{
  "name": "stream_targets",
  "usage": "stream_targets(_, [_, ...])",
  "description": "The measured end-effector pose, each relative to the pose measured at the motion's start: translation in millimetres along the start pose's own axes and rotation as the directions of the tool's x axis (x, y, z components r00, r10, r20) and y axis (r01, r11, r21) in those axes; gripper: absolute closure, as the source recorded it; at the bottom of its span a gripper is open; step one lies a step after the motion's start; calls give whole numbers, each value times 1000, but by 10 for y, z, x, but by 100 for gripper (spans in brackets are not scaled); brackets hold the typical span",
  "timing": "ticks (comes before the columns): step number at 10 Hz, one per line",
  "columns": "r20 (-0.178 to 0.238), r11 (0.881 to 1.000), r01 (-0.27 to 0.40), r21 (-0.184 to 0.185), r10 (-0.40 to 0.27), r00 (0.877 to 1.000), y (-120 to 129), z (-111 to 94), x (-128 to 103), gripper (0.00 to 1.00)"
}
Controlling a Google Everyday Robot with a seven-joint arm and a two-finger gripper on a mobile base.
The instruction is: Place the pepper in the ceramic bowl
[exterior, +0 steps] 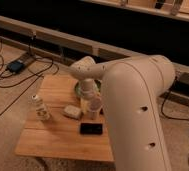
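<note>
Gripper (90, 99): hung low over the middle of the table, at the white cup; you could not tell whether its jaws stood apart, together or clamped.
White cup (94, 108): round, pale, just below the wrist.
Ceramic bowl (78, 91): round, glossy green, mostly behind the wrist, toward the far edge.
Pepper: hidden by the arm; you could not place it.
Phone (91, 128): flat black rectangle, near the cup.
Block (72, 111): pale, soft-cornered, left of the cup.
Bottle (39, 107): small, upright, whitish; label unreadable.
Table (53, 142): pale wooden slats.
Arm (138, 110): smooth white shell, filling your right side.
</note>
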State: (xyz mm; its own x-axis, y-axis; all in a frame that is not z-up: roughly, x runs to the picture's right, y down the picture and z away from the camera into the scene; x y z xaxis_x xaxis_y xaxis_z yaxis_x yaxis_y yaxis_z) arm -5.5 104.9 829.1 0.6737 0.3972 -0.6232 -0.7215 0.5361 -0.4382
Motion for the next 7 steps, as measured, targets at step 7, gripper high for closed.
stream_targets(7, [4,998,61,18,-61,998,343,-227,-491,100])
